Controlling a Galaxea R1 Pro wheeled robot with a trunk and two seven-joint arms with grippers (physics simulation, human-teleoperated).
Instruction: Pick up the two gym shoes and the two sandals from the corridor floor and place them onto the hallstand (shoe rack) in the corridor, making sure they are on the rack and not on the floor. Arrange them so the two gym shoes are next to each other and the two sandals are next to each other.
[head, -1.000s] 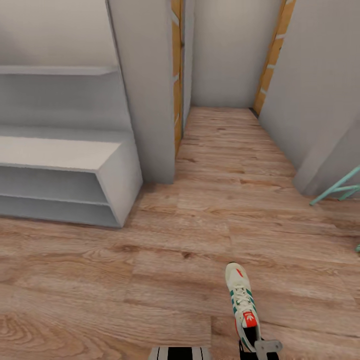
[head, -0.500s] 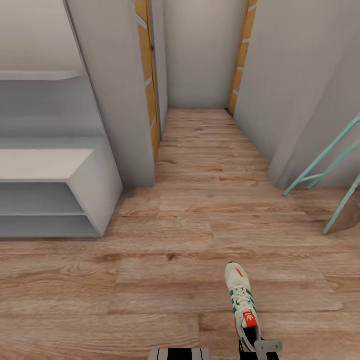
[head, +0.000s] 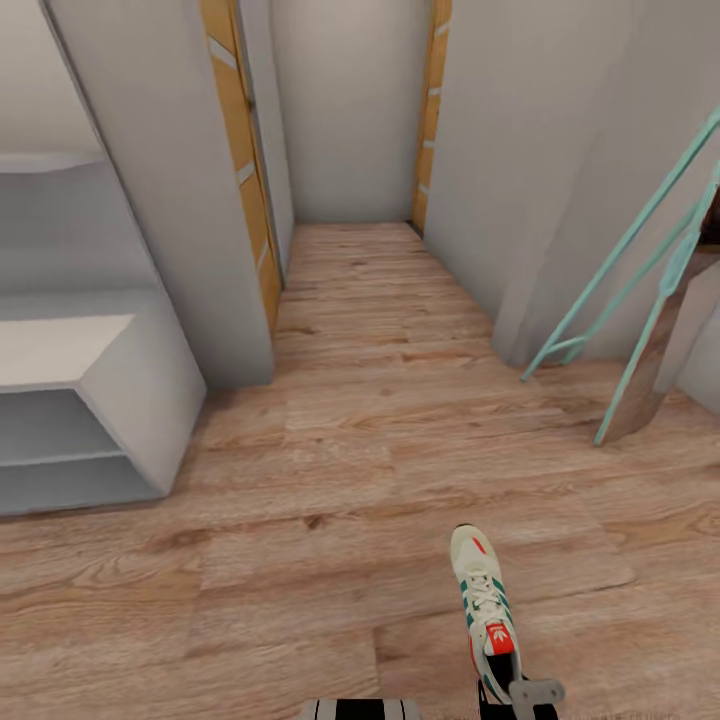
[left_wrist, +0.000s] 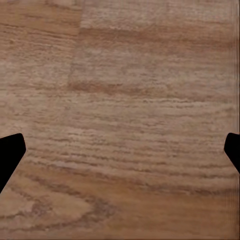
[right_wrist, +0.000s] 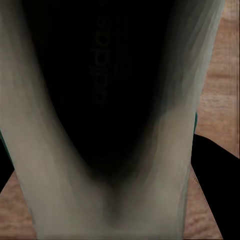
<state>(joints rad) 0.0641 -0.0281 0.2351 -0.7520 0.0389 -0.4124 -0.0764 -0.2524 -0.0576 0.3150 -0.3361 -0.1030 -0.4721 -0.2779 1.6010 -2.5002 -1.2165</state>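
- Head view: one gym shoe (head: 484, 607) is seen at the lower edge, toe pointing away, its heel held at the right pincer (head: 520, 697). Its place in the picture matches that of a second ago, so it is judged to be carried with the robot, not lying loose on the corridor floor (head: 330, 480).
- Head view: the hallstand (head: 95, 395) now sits at the far left, partly cut off, whereas a second ago it reached much further across. More of a teal frame (head: 640, 270) has come into sight at the right. The whole picture has shifted, so the camera is understood to have turned to the right; the things themselves have not moved.
- Head view: for the task this means the rack is being turned away from while the shoe is in hand; whether this is a repositioning or a search for other shoes cannot be told. No sandals or second gym shoe are seen here.
- Left wrist view: the left pincer (left_wrist: 120, 155) is spread wide, a dark fingertip (left_wrist: 9, 152) at each side, with bare wood planks between them and nothing held.
- Right wrist view: the shoe's dark inside and pale lining are seen very close, with dark pincer parts beside it, which agrees with the right pincer being closed on the shoe's heel.
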